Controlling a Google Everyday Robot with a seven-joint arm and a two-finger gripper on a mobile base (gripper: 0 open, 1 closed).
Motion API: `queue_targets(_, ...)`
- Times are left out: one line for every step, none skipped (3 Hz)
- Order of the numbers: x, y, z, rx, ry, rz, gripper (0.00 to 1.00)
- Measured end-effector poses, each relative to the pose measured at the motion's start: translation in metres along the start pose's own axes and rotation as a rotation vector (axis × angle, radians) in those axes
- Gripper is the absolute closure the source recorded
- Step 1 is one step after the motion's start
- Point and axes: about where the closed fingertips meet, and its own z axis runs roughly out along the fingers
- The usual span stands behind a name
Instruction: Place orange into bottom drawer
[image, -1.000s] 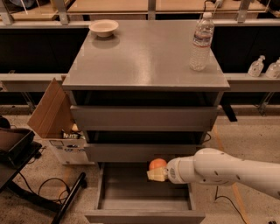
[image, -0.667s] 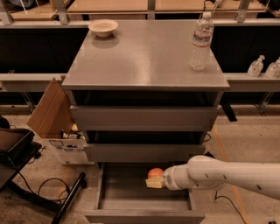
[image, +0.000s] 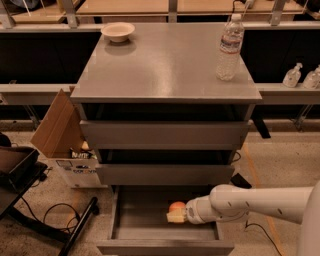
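The orange (image: 176, 206) is a small round orange fruit held in my gripper (image: 176, 214) inside the open bottom drawer (image: 165, 245). The drawer is pulled out at the foot of the grey cabinet, and its flat grey floor shows to the left of the fruit. My white arm (image: 255, 202) reaches in from the right, low over the drawer's right side. The yellowish fingers (image: 176, 217) close under and around the orange. The orange sits near the middle of the drawer, low over its floor; I cannot tell if it touches.
Two upper grey drawers (image: 165, 135) are slightly open above. A cream bowl (image: 118, 31) and a water bottle (image: 229, 47) stand on the cabinet top. A cardboard box (image: 60, 135) leans at the left, and a black stand with cables (image: 30, 195) lies on the floor.
My arm has moved down and left, carrying the orange deeper into the bottom drawer and lower toward its floor.
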Motion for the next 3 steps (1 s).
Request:
queue_targets(-0.003,-0.004,0.009,-0.016,0.006,0.014,1.00)
queue_targets(-0.006,-0.014,0.041,-0.058,0.047,0.023,1.00)
queue_targets(-0.006,-0.037,0.091,-0.143,0.065,0.076,1.00)
